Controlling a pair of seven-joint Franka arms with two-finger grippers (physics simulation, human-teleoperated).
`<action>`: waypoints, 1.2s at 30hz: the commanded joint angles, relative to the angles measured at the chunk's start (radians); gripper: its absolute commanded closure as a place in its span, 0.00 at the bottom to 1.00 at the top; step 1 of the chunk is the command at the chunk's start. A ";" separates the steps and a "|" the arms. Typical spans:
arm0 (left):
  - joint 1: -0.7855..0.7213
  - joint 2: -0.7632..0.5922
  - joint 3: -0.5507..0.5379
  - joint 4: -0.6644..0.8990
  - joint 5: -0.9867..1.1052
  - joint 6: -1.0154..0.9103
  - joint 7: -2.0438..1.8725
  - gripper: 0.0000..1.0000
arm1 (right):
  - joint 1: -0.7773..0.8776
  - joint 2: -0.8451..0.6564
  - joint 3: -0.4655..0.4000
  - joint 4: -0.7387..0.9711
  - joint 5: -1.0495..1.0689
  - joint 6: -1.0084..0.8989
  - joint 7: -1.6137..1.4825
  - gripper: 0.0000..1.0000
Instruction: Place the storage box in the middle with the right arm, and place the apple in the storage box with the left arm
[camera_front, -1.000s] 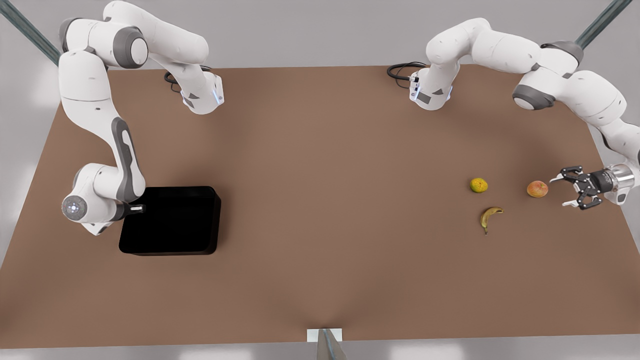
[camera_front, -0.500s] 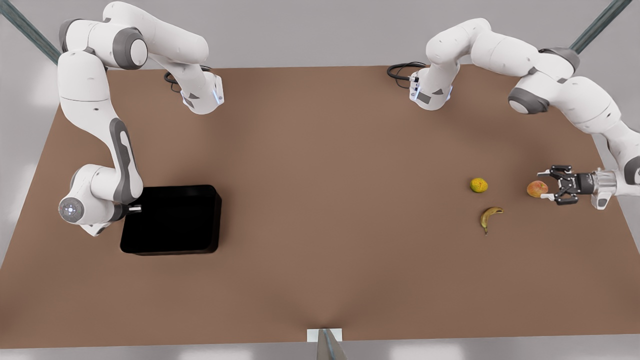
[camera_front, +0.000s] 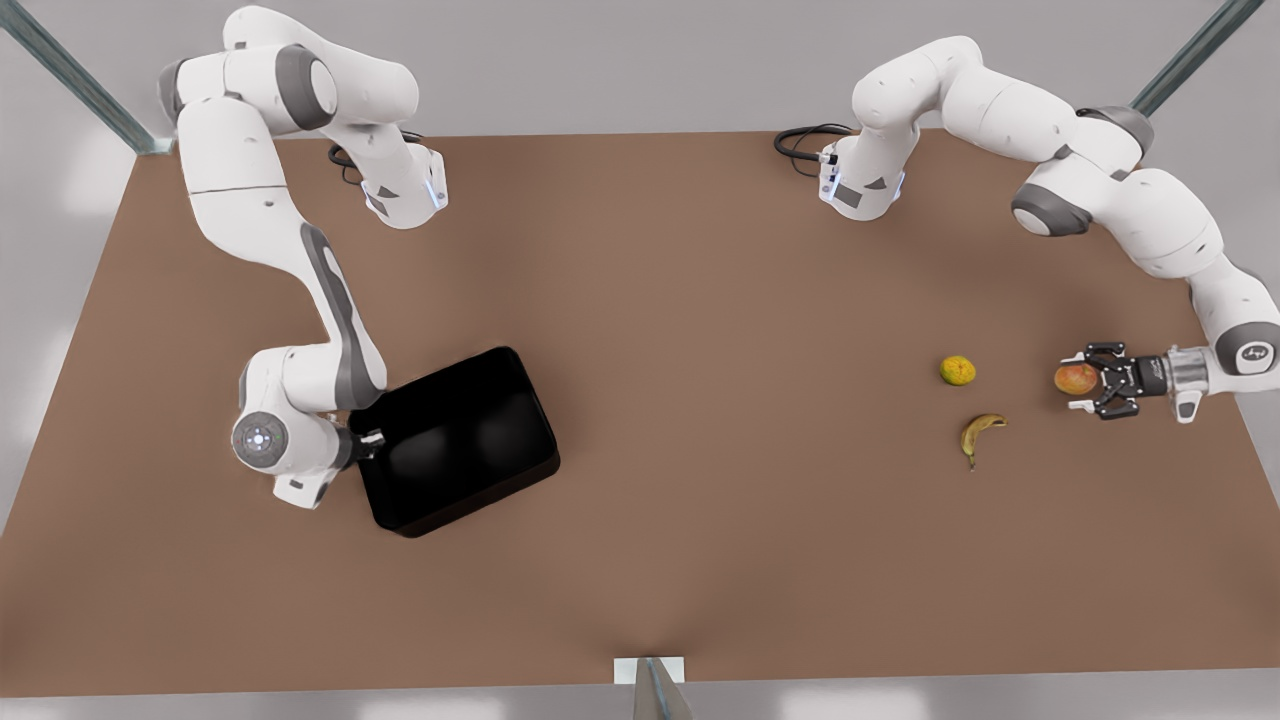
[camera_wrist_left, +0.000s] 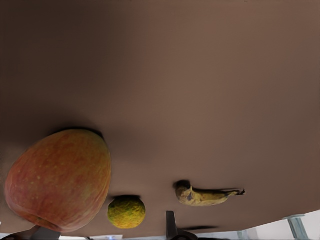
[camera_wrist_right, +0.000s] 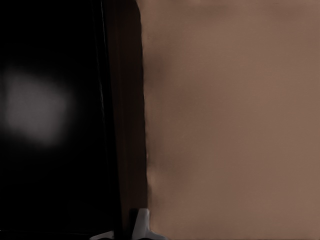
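The right gripper is closed on the wall of the storage box, at the box's corner nearest the front view's left. One finger is outside the wall, and the wall stands between the two fingers. The box lies on the brown table, in the left half of the front view. It is turned at an angle to the table edges: its long axis runs from the fingers up and toward the front view's right, so the far short end points toward the table's middle.

The left gripper lies nearly level, pointing toward the front view's left. Its fingers are spread open around the apple, one on each side; I cannot tell if they touch it. Beyond the fingertips, well apart from them, lie a yellow-green fruit and a banana, whose long axis runs obliquely.
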 joint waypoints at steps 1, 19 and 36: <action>0.003 0.000 0.000 0.000 -0.010 0.000 0.000 0.00 | 0.013 0.006 0.000 0.007 0.000 0.000 0.002 0.79; 0.005 0.011 0.033 -0.066 0.042 0.086 0.141 0.00 | 0.166 0.215 0.176 0.227 0.002 0.091 0.180 0.00; 0.054 0.006 0.013 -0.081 -0.028 0.073 0.105 0.60 | 0.102 0.155 0.163 0.381 0.003 -0.153 0.184 0.00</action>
